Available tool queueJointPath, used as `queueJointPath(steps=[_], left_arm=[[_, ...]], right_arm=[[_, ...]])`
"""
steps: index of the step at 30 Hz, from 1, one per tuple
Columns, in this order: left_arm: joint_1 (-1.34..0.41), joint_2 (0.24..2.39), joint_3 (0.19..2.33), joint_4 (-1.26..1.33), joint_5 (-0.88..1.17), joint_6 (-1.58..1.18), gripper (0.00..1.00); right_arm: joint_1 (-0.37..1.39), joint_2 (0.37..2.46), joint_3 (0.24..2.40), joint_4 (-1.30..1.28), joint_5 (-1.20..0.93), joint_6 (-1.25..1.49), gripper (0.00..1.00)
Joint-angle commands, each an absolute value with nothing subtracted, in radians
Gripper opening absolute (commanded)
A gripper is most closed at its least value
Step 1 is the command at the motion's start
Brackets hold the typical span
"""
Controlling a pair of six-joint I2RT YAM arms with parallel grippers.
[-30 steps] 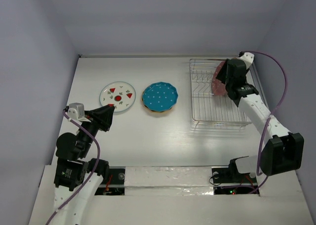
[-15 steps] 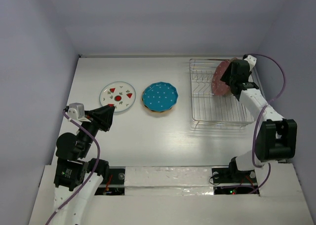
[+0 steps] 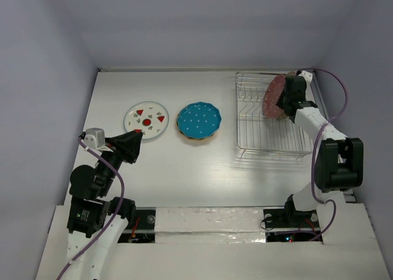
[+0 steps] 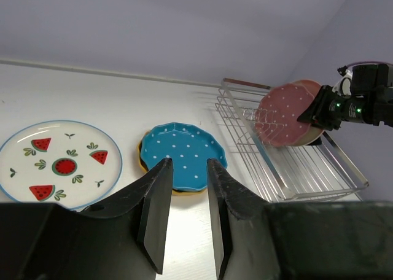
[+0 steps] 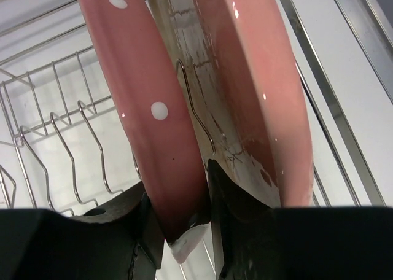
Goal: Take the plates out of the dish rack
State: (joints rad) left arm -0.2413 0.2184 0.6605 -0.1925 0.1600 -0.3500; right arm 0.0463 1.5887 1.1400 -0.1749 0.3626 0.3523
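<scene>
The dish rack (image 3: 270, 139) stands at the right of the table. Two plates stand upright at its far end: a maroon-pink dotted plate (image 3: 273, 97) (image 5: 147, 96) and a cream-and-pink plate (image 5: 258, 77) right behind it. My right gripper (image 3: 284, 99) (image 5: 181, 221) is shut on the rim of the maroon-pink dotted plate, one finger on each face. A white plate with red marks (image 3: 146, 118) and a teal-blue dotted plate (image 3: 199, 121), lying on a yellow-rimmed one, rest flat on the table. My left gripper (image 3: 138, 139) (image 4: 187, 163) hovers open and empty near the white plate.
Most slots of the rack's wire bars (image 5: 61, 126) hold nothing. The side wall runs close behind the right arm. Bare tabletop lies between the teal-blue plate and the rack.
The right gripper has slid over the maroon-pink dotted plate's rim and its jaws have closed on it. The left arm has not moved.
</scene>
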Motion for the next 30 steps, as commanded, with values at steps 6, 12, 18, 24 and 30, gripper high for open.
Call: queueJointPath(steps=[6, 12, 18, 24, 30], left_arm=[[-0.247, 0.235, 0.649, -0.15, 0.167, -0.353, 0.26], [-0.247, 0.244, 0.649, -0.152, 0.169, -0.354, 0.26], [-0.247, 0.245, 0.649, -0.15, 0.167, -0.354, 0.26], [-0.247, 0.239, 0.647, -0.153, 0.167, -0.354, 0.26], [-0.247, 0.239, 0.65, -0.155, 0.163, -0.354, 0.26]], right_arm=[[0.058, 1.405, 1.23, -0.175, 0.374, 0.31, 0.0], [0.112, 1.295, 1.278, -0.228, 0.362, 0.287, 0.0], [0.187, 1.224, 1.31, -0.245, 0.237, 0.299, 0.0], [0.345, 1.212, 1.295, -0.149, 0.187, 0.377, 0.0], [0.431, 1.334, 1.233, 0.075, -0.032, 0.566, 0.0]])
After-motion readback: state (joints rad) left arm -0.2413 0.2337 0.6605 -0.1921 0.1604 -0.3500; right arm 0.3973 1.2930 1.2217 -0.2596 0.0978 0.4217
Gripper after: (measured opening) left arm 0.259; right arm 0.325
